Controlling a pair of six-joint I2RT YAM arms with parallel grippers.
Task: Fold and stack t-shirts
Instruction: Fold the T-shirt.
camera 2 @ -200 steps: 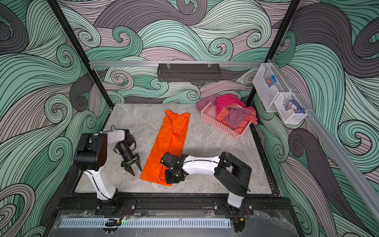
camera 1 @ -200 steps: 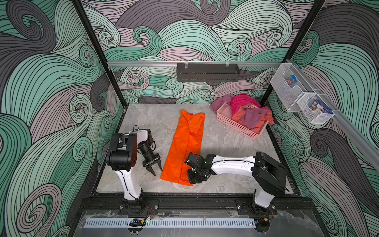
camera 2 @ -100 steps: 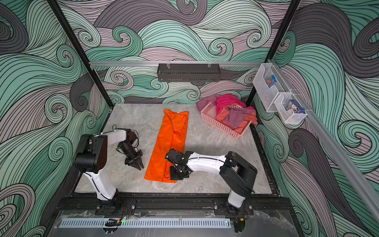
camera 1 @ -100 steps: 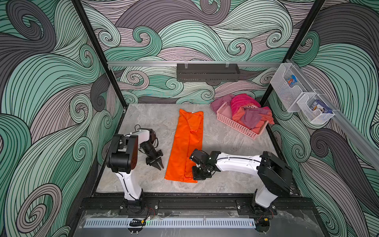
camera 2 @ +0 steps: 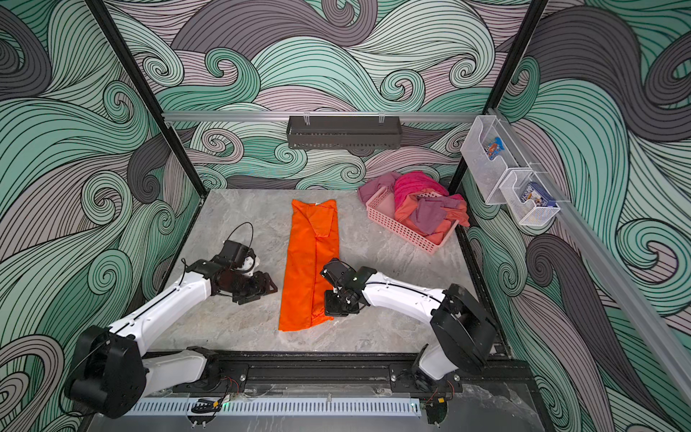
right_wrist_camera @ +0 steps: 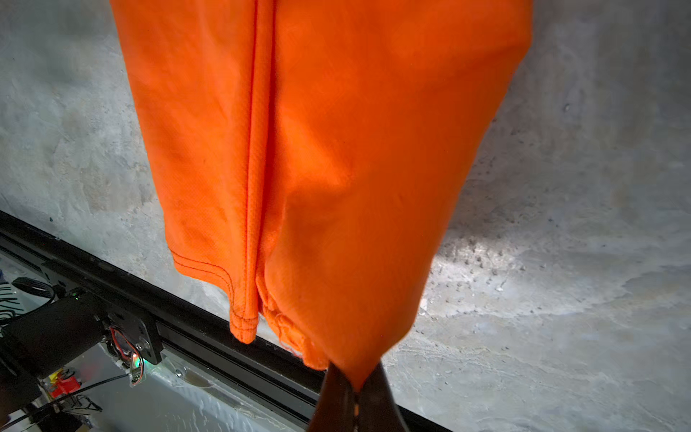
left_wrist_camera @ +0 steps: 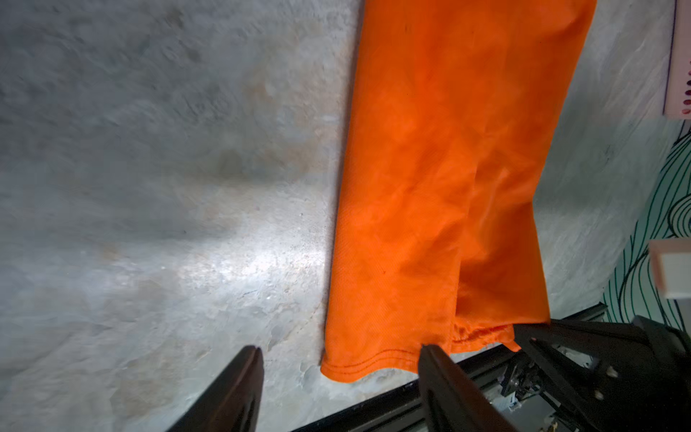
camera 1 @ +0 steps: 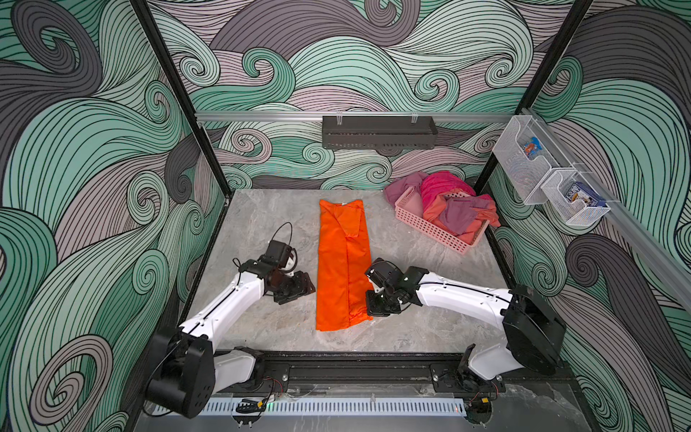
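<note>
1. t-shirt (camera 1: 340,262) (camera 2: 306,269): bright orange, folded lengthwise into one long narrow strip. it lies flat at the middle of the table. the neck end, with a small white label (camera 1: 343,203), points to the back wall; the hem points to the front rail.
2. right gripper (camera 1: 375,308) (camera 2: 331,306) (right_wrist_camera: 357,389): fingers closed tight on the t-shirt's hem corner on the right arm's side. in the right wrist view the cloth (right_wrist_camera: 318,131) gathers to a point between them.
3. left gripper (camera 1: 303,286) (camera 2: 267,286) (left_wrist_camera: 340,351): fingers spread apart, holding nothing. it sits low over the table just beside the t-shirt's long edge on the left arm's side; both top views show a gap to the cloth. the hem (left_wrist_camera: 374,364) shows past the fingertips in the left wrist view.
4. table (camera 1: 269,232): grey marbled top.
5. basket (camera 1: 430,228) (camera 2: 396,224): pink plastic lattice, at the far corner on the right arm's side, well apart from the t-shirt.
6. heap of clothes (camera 1: 456,209): pink, magenta, purple and coral pieces, crumpled in the basket and spilling over its rim.
</note>
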